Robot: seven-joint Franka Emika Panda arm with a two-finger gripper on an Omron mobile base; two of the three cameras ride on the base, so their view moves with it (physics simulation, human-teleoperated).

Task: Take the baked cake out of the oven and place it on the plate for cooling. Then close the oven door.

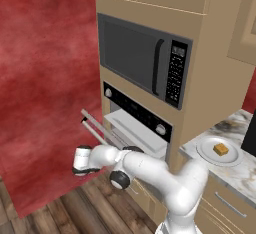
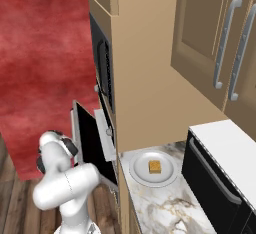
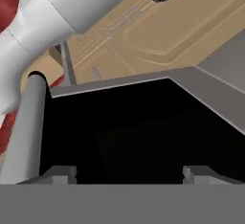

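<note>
Oven door (image 3: pixel 134 137) glass bears no legible writing.

The baked cake (image 1: pixel 220 150) sat on the plate (image 1: pixel 206 149) on the marble desk (image 1: pixel 239 172). The oven door (image 1: pixel 100 130) hung partly open, with the white arm (image 1: pixel 145 170) reaching beneath its handle.

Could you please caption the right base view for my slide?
Cake rests on the plate while the arm works at the partly open oven door.

Golden-brown cake (image 2: pixel 155 166) on grey-white plate (image 2: pixel 139 174); dark-glass oven door (image 2: pixel 92 140) partly open.
</note>
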